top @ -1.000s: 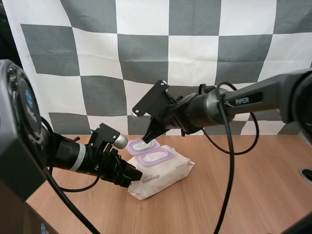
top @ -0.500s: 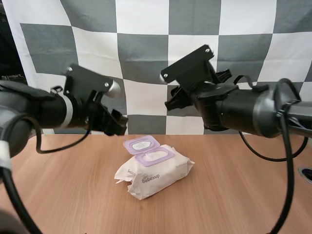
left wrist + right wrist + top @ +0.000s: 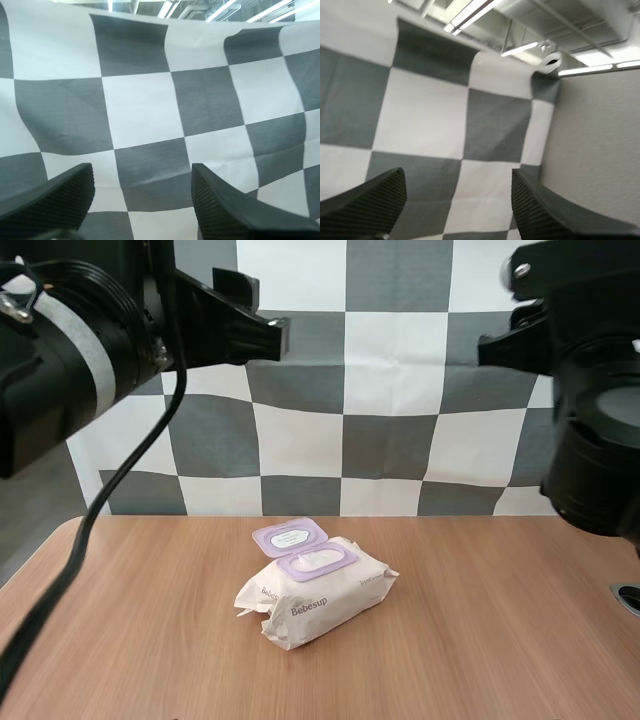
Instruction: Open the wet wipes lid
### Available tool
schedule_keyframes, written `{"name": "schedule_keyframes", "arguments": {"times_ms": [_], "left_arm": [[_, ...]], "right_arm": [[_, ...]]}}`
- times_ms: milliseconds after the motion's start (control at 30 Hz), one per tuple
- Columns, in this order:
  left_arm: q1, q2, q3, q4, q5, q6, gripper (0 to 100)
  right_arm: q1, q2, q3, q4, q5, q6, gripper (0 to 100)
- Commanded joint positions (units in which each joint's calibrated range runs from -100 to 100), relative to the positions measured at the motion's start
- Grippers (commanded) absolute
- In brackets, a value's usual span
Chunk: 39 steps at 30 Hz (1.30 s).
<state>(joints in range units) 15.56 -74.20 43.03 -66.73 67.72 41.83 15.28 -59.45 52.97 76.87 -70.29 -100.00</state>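
Two grippers, both empty: left gripper [image 3: 142, 200] and right gripper [image 3: 457, 200] have jaws apart, held high off the table [image 3: 500, 620]. Wet wipes pack [image 3: 330, 592] lies mid-table, well off every edge, "Bebesup" on its near face. Purple lid [image 3: 290, 536] stands flipped back toward the far edge; task looks done, nothing left.

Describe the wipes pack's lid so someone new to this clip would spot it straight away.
On the wooden table lies a single white pack of wet wipes. Its top carries a lilac oval frame, and the lid is the lilac flap flipped back beyond that frame's far edge. Unlike the frame, it bears a white label.
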Motion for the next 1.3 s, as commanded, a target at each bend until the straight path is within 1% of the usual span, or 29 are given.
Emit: {"name": "schedule_keyframes", "arguments": {"times_ms": [0,100,133,167,233,267,333,400,467,567,667,733,833,933,1000,1100,1267], "left_arm": [[0.05,-7.2,1.0,0.2,12.2,-0.4,93],[0.05,-9.3,3.8,0.2,13.2,-0.1,93],[0.05,-10.3,4.8,0.1,13.4,0.1,93],[0.05,-11.2,5.9,-0.5,13.6,0.3,93],[0.05,-13.1,7.7,-1.3,16.1,1.5,93],[0.05,-13.8,8.6,-1.4,17.3,2.9,93],[0.12,-15.5,10.4,-1.7,20.6,6.1,93],[0.37,-16.9,12.8,-1.7,23.2,9.5,93],[1.17,-17.4,15.5,-1.7,24.2,12.5,93],[2.64,-17.4,20.1,-1.8,24.2,15.3,93],[4.18,-17.4,25.6,-1.4,24.4,17.8,93],[4.67,-17.4,28.6,-1.3,25.0,18.4,93],[4.72,-17.4,31.0,-0.8,24.6,18.4,93],[4.72,-17.4,31.2,-0.6,24.4,18.4,93],[4.72,-17.4,31.2,-0.6,24.4,18.4,93],[4.72,-17.4,31.2,-0.6,24.2,18.4,93],[4.83,-19.0,31.8,-0.8,23.4,18.4,93]], "right_arm": [[-0.4,-18.8,0.0,4.6,20.8,0.0,100],[-0.6,-29.1,0.3,17.5,35.9,0.0,100],[-0.4,-32.4,0.6,20.8,41.9,0.0,99],[-0.1,-34.6,1.2,23.0,47.4,0.0,95],[0.7,-38.4,3.9,23.1,52.1,0.0,81],[0.9,-39.2,5.5,23.1,51.3,0.0,74],[1.0,-40.1,10.3,23.1,43.5,0.0,56],[0.8,-40.5,15.8,23.1,34.8,0.0,41],[-0.3,-40.5,20.5,23.1,32.4,0.0,26],[-2.3,-40.5,24.9,23.1,35.1,0.0,0],[-3.2,-40.5,28.3,23.1,41.2,0.0,0],[-3.9,-40.5,30.6,23.1,45.9,0.0,0],[-5.0,-40.5,33.3,23.1,52.8,0.0,0],[-6.1,-40.5,35.6,23.1,63.1,0.0,0],[-6.7,-40.5,36.1,23.1,67.1,0.0,0],[-7.3,-40.5,36.1,23.1,67.7,0.0,0],[-7.3,-40.5,36.1,23.1,67.7,0.0,0]]}}
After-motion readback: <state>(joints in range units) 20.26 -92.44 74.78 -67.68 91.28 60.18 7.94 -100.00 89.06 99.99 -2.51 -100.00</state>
